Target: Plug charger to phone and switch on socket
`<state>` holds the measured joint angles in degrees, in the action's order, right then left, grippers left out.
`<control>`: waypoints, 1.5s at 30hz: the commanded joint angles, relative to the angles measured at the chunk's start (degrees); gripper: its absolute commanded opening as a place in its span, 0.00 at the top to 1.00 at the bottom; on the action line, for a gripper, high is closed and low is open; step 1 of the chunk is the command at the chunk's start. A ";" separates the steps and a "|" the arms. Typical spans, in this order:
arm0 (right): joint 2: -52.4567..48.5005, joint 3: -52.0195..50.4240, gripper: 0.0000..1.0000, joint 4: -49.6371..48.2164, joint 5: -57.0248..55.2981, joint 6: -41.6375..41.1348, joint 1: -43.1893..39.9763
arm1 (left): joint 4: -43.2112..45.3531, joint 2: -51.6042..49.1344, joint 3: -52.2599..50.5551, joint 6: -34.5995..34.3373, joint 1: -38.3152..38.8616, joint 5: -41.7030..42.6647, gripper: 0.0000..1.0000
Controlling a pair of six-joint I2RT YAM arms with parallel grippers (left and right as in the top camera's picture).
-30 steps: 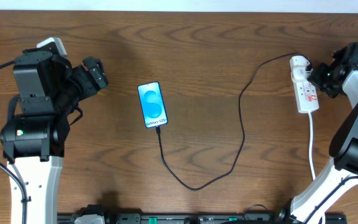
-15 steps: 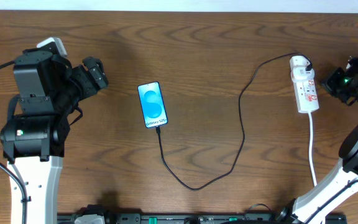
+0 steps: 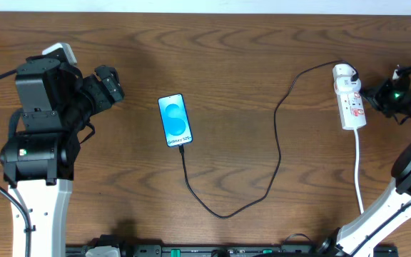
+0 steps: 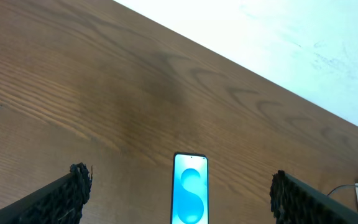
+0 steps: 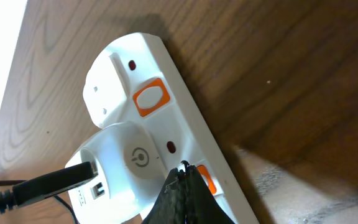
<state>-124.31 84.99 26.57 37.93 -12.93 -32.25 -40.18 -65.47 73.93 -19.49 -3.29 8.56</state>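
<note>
The phone (image 3: 175, 120) lies face up mid-table, its blue screen lit; it also shows in the left wrist view (image 4: 190, 189). The black charger cable (image 3: 273, 168) runs from the phone's lower end in a loop to the top of the white socket strip (image 3: 349, 100) at the right. In the right wrist view the cable's plug (image 5: 48, 182) sits in the strip's (image 5: 123, 106) rounded end. My right gripper (image 5: 183, 172) is shut, its tip over an orange switch (image 5: 206, 180) of the strip. My left gripper (image 4: 179, 186) is open and empty, left of the phone.
The strip's white cord (image 3: 358, 171) runs down toward the table's front edge at the right. A second orange switch (image 5: 150, 98) sits further along the strip. A white wall (image 4: 278, 37) borders the table's far edge.
My right gripper moved away to the right of the strip, then came back a little toward it. The left arm, phone and cable have not moved.
</note>
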 commanded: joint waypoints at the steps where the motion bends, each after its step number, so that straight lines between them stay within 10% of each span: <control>1: -2.10 -0.42 0.99 -0.66 4.35 1.03 -1.33 | -0.11 -0.11 -0.11 0.17 -0.28 -1.16 0.07; 45: -5.35 -0.42 0.99 1.38 0.98 5.29 4.52 | -0.11 -0.11 -0.11 0.17 -0.28 -1.16 0.06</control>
<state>-126.91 86.26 26.37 40.64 -8.47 -31.70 -40.21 -65.47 73.93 -19.49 -3.29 8.56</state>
